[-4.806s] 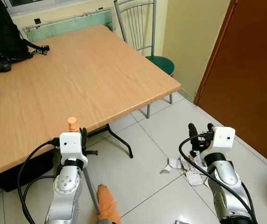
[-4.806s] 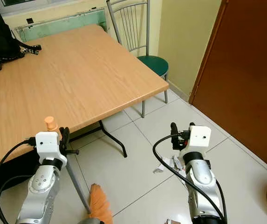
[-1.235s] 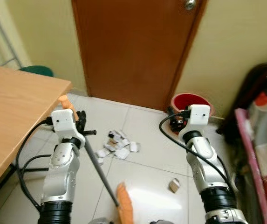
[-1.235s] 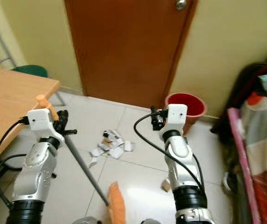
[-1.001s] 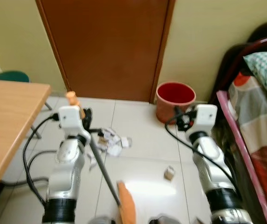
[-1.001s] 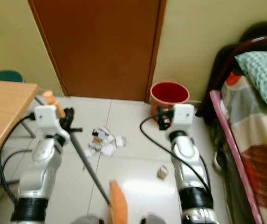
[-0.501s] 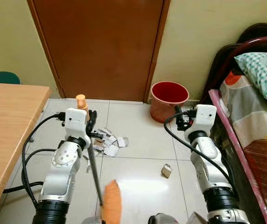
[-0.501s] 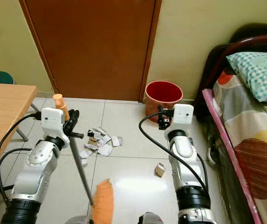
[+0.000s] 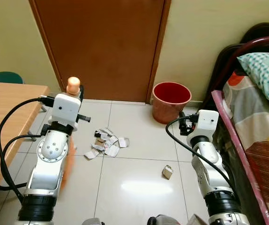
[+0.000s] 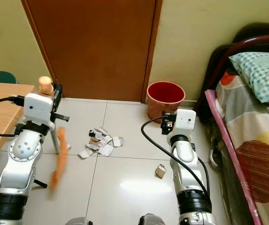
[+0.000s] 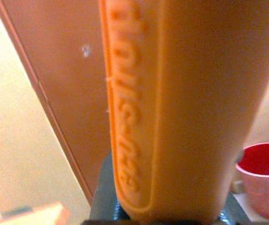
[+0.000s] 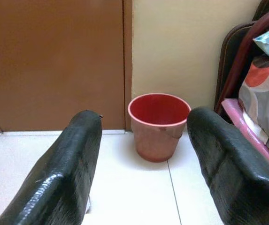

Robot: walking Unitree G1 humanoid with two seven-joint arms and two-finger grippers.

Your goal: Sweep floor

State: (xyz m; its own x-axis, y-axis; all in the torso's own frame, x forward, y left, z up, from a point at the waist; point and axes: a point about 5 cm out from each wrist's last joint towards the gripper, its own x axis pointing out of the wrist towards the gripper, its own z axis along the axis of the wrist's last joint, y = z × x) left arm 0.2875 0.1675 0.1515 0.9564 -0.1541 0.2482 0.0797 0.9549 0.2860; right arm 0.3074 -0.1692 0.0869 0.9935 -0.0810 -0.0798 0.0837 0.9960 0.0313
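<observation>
Gripping broom (image 10: pixel 58 159) in left tool (image 10: pixel 55 104), right tool (image 12: pixel 143 187) released, scraps (image 9: pixel 106 143) mid-floor near bucket (image 9: pixel 171 101)

Illumination is even, warm indoor light, moderately bright, with no hard shadows on the walls. A soft white glare patch sits on the glossy floor tiles (image 9: pixel 139 186) near the robot, indicating an overhead source. Head views are mostly sharp; the paper scraps (image 9: pixel 107 142) and red bucket (image 9: pixel 171 101) are well defined. The orange broom head (image 10: pixel 59 159) beside the left arm is smeared by motion blur. The left wrist view is out of focus: the orange broom handle (image 11: pixel 172 108) sits very close to the lens and reads soft, its embossed lettering blurred. In the right wrist view, the black fingers (image 12: pixel 64 173) are soft at close range, with faint sheen.
</observation>
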